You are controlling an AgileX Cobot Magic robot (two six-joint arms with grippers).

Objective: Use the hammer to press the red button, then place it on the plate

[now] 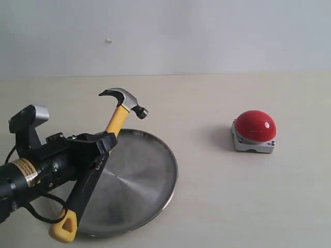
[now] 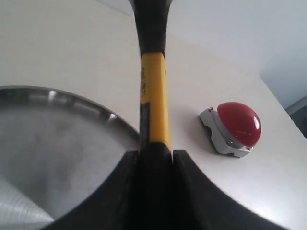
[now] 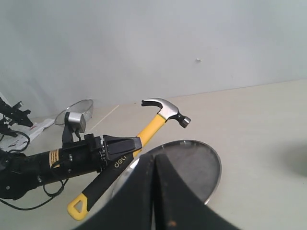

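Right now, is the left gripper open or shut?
Shut on the hammer: the left gripper clamps both sides of its black handle.

Soft, even, bright light from above. The red button (image 1: 254, 125) carries small white glints and casts a faint shadow toward frame left. The plate (image 1: 150, 175) shows dull, streaked glare. In the wrist views the close hammer (image 2: 154, 110) handle and the right gripper (image 3: 157, 163) look dark and blurred.

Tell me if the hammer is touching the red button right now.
Apart. The exterior view shows a wide stretch of table between the head of the hammer and the red button.
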